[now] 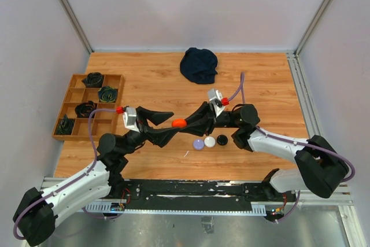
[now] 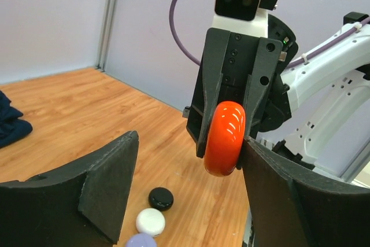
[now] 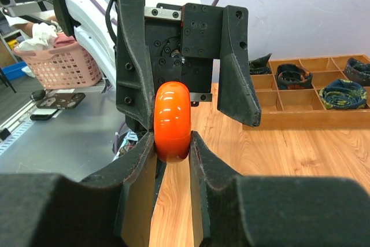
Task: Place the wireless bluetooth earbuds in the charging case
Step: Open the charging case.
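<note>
The glossy red-orange round case [image 3: 172,121] is up in the air between the two arms, turned edge-on, well above the wooden table [image 1: 150,79]. From what I can see it looks closed, and I can't make out any earbuds on it or beside it, so I judge the insertion itself is not yet done. What's left is opening the case and seating the buds.

My right gripper [image 3: 172,146] is clamped on the case, one finger pressed against each flat face near its lower edge. My left gripper [image 2: 188,154] faces it with its fingers spread wide. The case sits in the gap between them, close against one finger, while the other stands well clear. Whether that near finger actually touches, I can't tell.

Below, on the table, a pale purple disc [image 1: 198,144], a white disc [image 1: 210,141] and a black disc [image 1: 221,139] lie in a row, just beside each other and near the right arm.
</note>
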### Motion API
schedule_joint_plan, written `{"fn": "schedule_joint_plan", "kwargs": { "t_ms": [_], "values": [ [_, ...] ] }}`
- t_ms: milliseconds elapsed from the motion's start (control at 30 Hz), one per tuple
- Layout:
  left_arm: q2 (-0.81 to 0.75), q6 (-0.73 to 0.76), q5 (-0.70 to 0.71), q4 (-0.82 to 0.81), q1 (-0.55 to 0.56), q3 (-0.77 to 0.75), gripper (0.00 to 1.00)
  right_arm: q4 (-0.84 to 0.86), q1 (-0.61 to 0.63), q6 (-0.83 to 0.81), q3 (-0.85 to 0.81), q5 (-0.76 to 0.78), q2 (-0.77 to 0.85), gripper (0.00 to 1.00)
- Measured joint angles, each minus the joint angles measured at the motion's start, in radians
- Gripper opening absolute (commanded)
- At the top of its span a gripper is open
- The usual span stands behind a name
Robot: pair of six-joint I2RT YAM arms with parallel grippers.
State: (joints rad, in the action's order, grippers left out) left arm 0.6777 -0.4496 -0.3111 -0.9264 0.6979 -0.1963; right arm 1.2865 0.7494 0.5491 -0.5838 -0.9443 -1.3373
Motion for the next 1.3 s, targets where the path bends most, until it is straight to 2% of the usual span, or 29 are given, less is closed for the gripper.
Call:
{"fn": "schedule_joint_plan", "kwargs": {
  "t_ms": [500, 867, 1300],
  "values": [
    [0.008, 0.006, -0.023, 0.075, 0.000, -0.017, 0.79, -0.144, -0.002, -0.131, 0.013, -0.014, 0.053, 0.12],
    [-0.001, -0.019, 0.005, 0.164, 0.002, -0.047, 0.79, -0.198, -0.005, -0.195, 0.019, -0.005, 0.074, 0.12],
    [-0.002, -0.050, 0.026, 0.197, 0.004, -0.085, 0.79, -0.266, -0.005, -0.255, 0.022, -0.005, 0.090, 0.12]
  ]
}}
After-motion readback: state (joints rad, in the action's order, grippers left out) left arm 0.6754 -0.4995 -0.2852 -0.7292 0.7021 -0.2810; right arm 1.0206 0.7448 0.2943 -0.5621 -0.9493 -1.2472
